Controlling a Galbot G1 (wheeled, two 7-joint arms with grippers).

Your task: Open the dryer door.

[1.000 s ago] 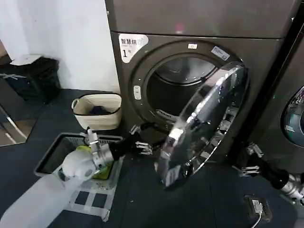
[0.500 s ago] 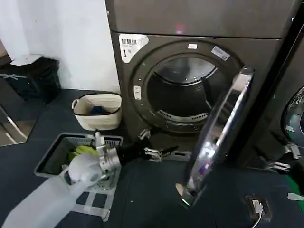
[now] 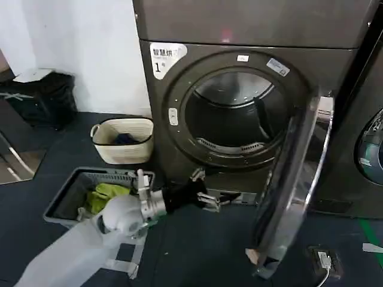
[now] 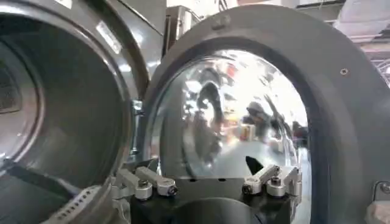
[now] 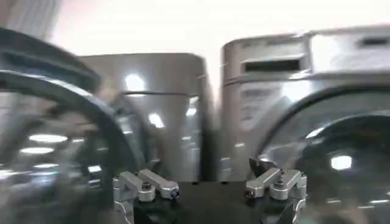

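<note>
1. Chrome-rimmed door (image 3: pixel 291 185) swung wide, edge-on, just right of the left gripper (image 3: pixel 210 197).
2. Left gripper released, grasping nothing, low by the drum mouth.
3. Right gripper (image 5: pixel 210 185) spread too, empty.
4. Prob. finish: withdraw left w/o clipping the door.

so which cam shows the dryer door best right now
The head view: the dryer door stands swung wide open, edge-on, clear of the drum opening. The left wrist view shows its inner glass face close up. The right wrist view catches a blurred curved rim that is probably its edge.
</note>
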